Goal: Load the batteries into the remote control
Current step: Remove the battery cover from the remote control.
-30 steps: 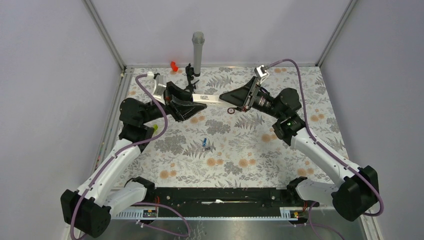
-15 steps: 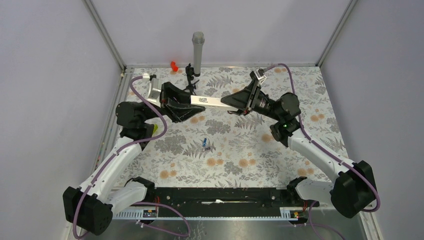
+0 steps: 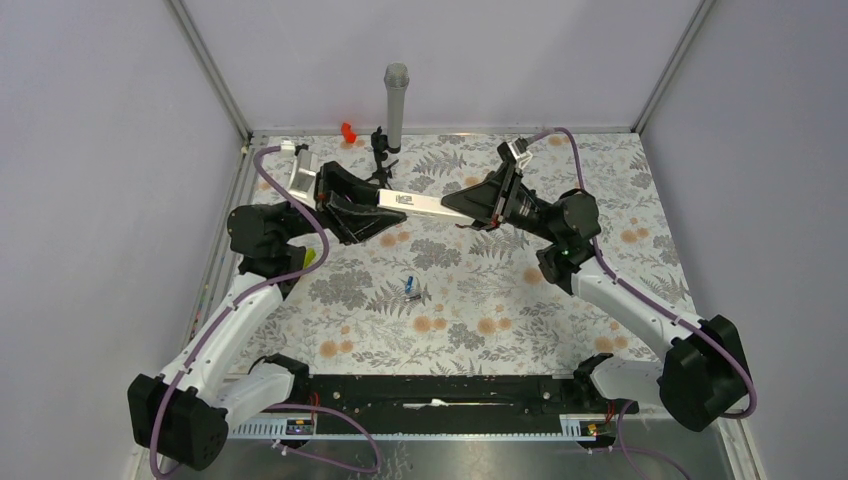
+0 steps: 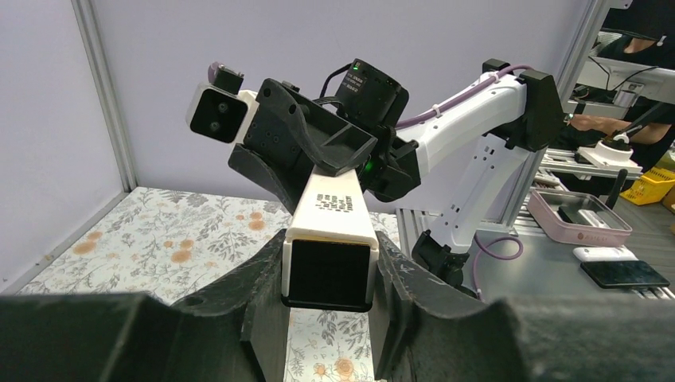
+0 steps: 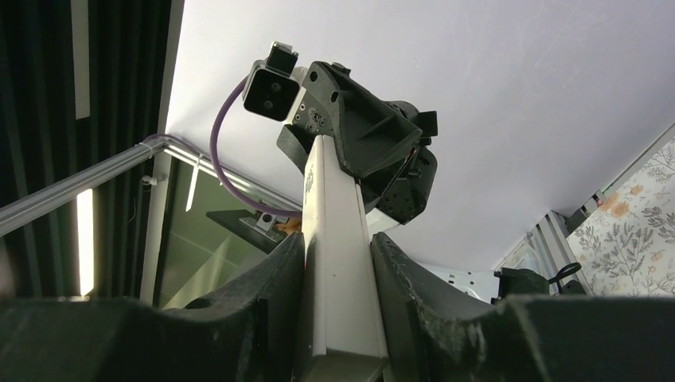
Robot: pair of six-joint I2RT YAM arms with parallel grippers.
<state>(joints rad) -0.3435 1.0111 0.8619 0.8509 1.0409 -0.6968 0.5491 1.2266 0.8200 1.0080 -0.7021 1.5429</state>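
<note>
The white remote control point(image 3: 418, 204) is held in the air between both grippers, above the far part of the floral table. My left gripper point(image 3: 372, 208) is shut on its left end; the left wrist view shows its dark end face point(image 4: 330, 274) squeezed between the fingers. My right gripper point(image 3: 468, 207) is shut on its right end; in the right wrist view the white bar point(image 5: 338, 263) runs up between the fingers. The two small blue batteries point(image 3: 410, 287) lie on the table near the middle, apart from both grippers.
A grey upright post on a black stand point(image 3: 396, 100) and a small red piece point(image 3: 348, 131) stand at the back edge. A yellow-green bar point(image 3: 311, 257) lies partly under the left arm. The enclosure's walls and rails bound the table.
Both arms have lifted and shifted the remote slightly left and toward the back; the left grip is unchanged, and the right gripper has closed. The batteries have not moved.
</note>
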